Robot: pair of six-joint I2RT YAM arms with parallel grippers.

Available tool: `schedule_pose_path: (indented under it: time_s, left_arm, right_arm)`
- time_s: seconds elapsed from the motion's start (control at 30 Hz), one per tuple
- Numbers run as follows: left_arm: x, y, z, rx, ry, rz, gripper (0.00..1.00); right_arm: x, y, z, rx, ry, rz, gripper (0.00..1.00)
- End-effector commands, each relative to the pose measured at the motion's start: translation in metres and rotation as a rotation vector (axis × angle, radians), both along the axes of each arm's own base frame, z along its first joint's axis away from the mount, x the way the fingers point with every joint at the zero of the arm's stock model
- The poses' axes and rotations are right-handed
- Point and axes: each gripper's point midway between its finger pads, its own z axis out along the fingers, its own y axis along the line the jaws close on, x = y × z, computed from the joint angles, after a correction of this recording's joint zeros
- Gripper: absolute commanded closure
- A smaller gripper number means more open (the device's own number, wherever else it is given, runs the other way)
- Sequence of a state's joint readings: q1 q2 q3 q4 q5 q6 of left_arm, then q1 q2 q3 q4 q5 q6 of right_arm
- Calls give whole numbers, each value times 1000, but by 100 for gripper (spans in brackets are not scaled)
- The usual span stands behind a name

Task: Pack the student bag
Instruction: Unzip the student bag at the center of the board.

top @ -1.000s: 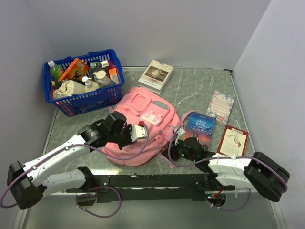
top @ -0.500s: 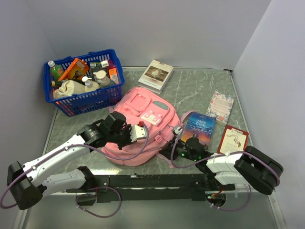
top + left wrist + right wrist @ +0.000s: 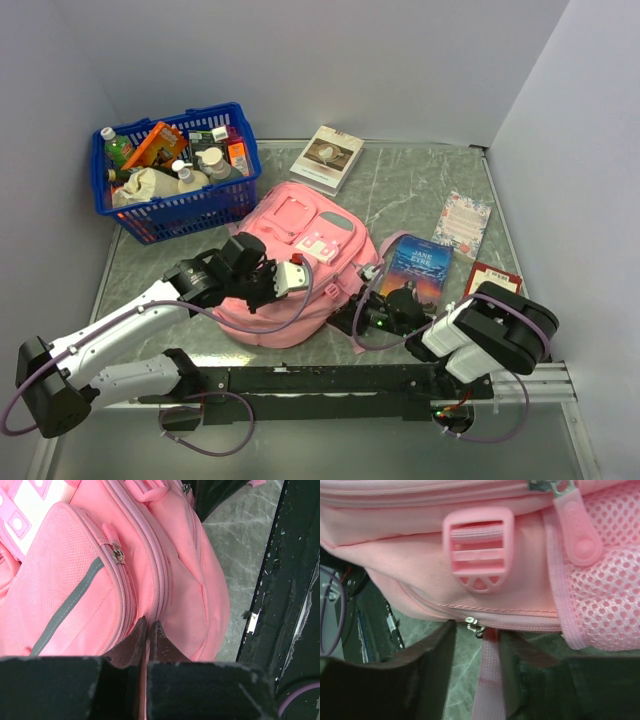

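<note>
The student bag (image 3: pixel 300 268) lies flat near the middle of the table (image 3: pixel 420 190) and serves as the reference for all positions below. A blue basket (image 3: pixel 185 190) full of bottles and packets stands right against the bag's far left corner. The left gripper (image 3: pixel 290 277) rests on the left half of the bag, on the front pocket. In the left wrist view its fingers (image 3: pixel 131 647) are pressed almost together against the zip seam just right of the pocket with the grey stripe (image 3: pixel 70 602). A thin line of pink shows between them, so they appear to pinch bag fabric, though the view is too tight to confirm this. A white book (image 3: pixel 327 157) lies just beyond the bag's far edge. The right gripper (image 3: pixel 362 318) sits at the bag's near right corner. In the right wrist view its fingers (image 3: pixel 427 675) are spread, one on each side of a pink strip (image 3: pixel 487 690) that hangs from a zip slider (image 3: pixel 472 624) below a pink buckle (image 3: pixel 477 555). Bare table shows between the strip and the left finger. A blue book (image 3: pixel 418 270) lies just right of the bag, a flowered card (image 3: pixel 462 222) farther right, and a red booklet (image 3: pixel 490 275) farthest right, partly covered by the right arm.
</note>
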State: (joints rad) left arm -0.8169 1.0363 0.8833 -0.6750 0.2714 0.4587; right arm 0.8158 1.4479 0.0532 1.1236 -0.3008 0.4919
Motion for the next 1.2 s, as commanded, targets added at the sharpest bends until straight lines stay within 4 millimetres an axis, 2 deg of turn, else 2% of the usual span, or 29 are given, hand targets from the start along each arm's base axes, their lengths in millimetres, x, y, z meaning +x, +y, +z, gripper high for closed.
schedule_pose_path:
  time_s: [0.0, 0.07, 0.1, 0.13, 0.17, 0.2, 0.23, 0.27, 0.3, 0.33, 0.37, 0.4, 0.43, 0.57, 0.63, 0.67, 0.7, 0.73, 0.83, 1.0, 1.13, 1.17]
  left_arm:
    - [20, -8, 31, -64, -85, 43, 99]
    - [21, -8, 32, -71, -85, 54, 99]
    - [22, -9, 33, -78, -81, 67, 99]
    - [24, -10, 35, -86, -83, 75, 99]
    - [23, -11, 35, -91, -81, 74, 99]
    - [24, -11, 36, -100, -75, 92, 99]
    - [26, -13, 37, -112, -76, 102, 99]
    - [26, -13, 36, -115, -67, 110, 99]
    - [25, -15, 36, -124, -53, 118, 99]
    - [24, -17, 34, -126, -41, 117, 99]
    - [24, -19, 36, -135, -33, 120, 99]
    - [21, -22, 36, -149, -10, 115, 99]
    - [21, -25, 35, -148, 6, 112, 99]
    - [23, -37, 41, -172, 68, 146, 99]
    - [24, -40, 40, -174, 99, 163, 99]
    - [23, -41, 41, -184, 115, 178, 99]
    - [24, -43, 43, -198, 116, 181, 99]
    - [24, -44, 43, -209, 118, 188, 99]
    - [28, -45, 48, -256, 102, 224, 99]
    - [30, -50, 51, -308, 139, 280, 99]
    - [29, -62, 57, -370, 221, 326, 99]
    - [30, -63, 57, -378, 232, 339, 99]
  right_arm:
    - [4, -5, 9, 50, -33, -45, 66]
    - [6, -8, 11, 50, -39, -69, 73]
    - [8, -8, 21, 68, -60, -78, 79]
    - [10, -12, 20, 55, -55, -97, 83]
    - [5, -18, 5, -7, -16, -102, 87]
    - [3, -20, 13, -3, -34, -104, 96]
    - [11, -19, 20, -16, -57, -132, 100]
    - [4, -29, -1, -124, 6, -140, 100]
    - [5, -27, 11, -124, -16, -144, 100]
    - [15, -23, 28, -133, -45, -171, 100]
    - [13, -25, 26, -174, -30, -170, 100]
    - [6, -34, 12, -269, 26, -166, 100]
    - [8, -29, 23, -286, 28, -155, 100]
    - [-7, -33, 17, -455, 84, -127, 100]
    - [-19, -29, 22, -518, 102, -93, 100]
    - [-23, -29, 19, -566, 116, -82, 100]
    - [-27, -28, 25, -595, 122, -73, 100]
    - [-37, -25, 26, -617, 123, -42, 100]
    - [-50, -19, 38, -618, 101, -21, 100]
    - [-51, -7, 60, -568, 40, -18, 100]
    - [-53, 13, 68, -573, -22, 18, 100]
    - [-54, 23, 79, -551, -44, 31, 100]
